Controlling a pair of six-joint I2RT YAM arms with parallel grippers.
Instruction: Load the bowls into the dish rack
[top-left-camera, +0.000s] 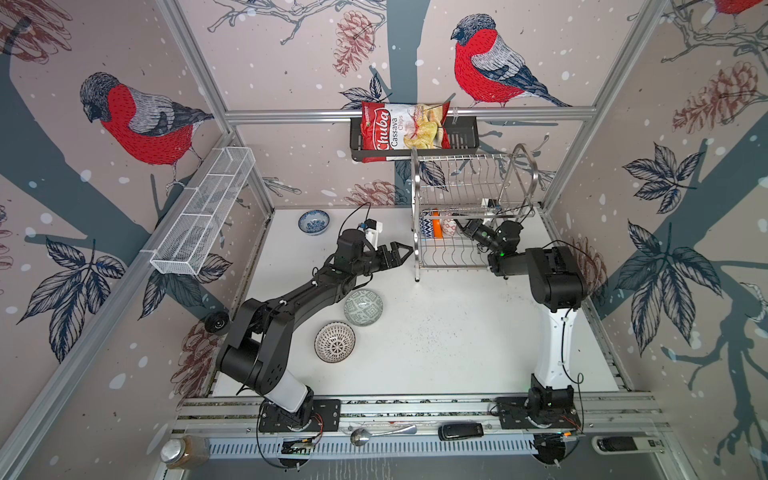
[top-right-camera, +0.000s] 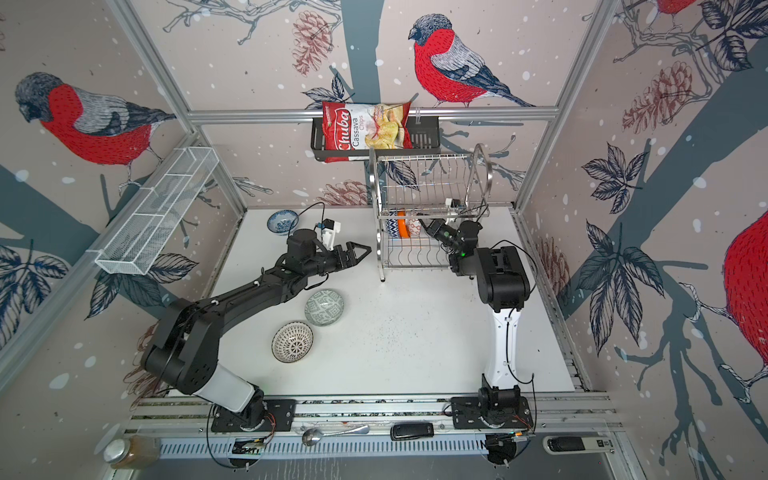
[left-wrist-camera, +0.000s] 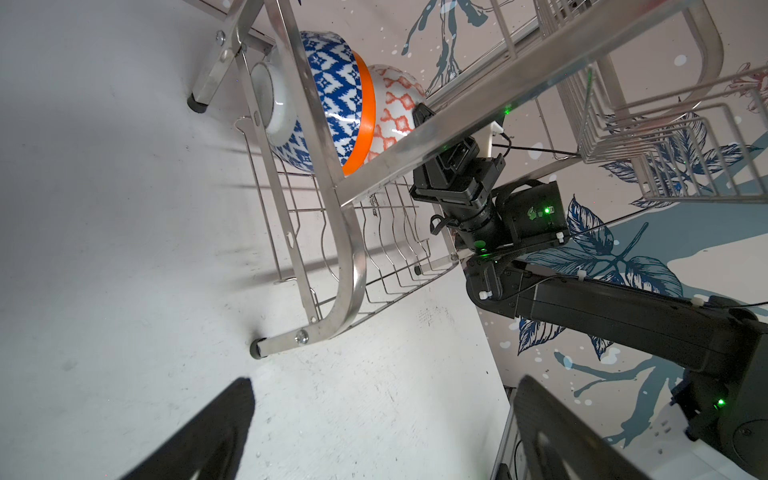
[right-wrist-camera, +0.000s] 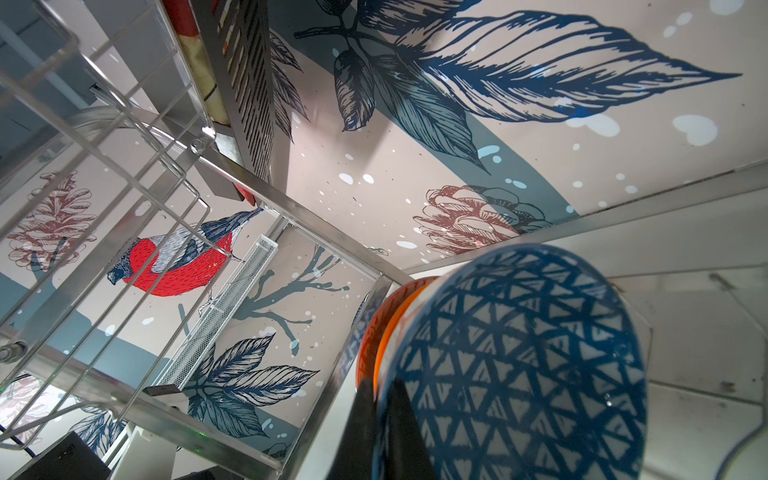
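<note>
Steel dish rack (top-left-camera: 416, 249) — right gripper (right-wrist-camera: 379, 409) pinches the triangle-patterned bowl (right-wrist-camera: 519, 365) (lower tier); left gripper (top-left-camera: 402, 252) gapes wide.

Pictured from overhead: a snack bag (top-left-camera: 404, 126) (top-right-camera: 365, 126) lying in the black slatted basket (top-left-camera: 465, 137) on the back rail bore the only wording an onlooker could read in the cell. It showed the brand "Chuba" in large white script on a red panel, with "Cassava" and a smaller "Chips" in dark letters alongside on the pale part, all running sideways up the pack. A white label on a dark device (top-left-camera: 619, 444) at the front edge was too small to read
</note>
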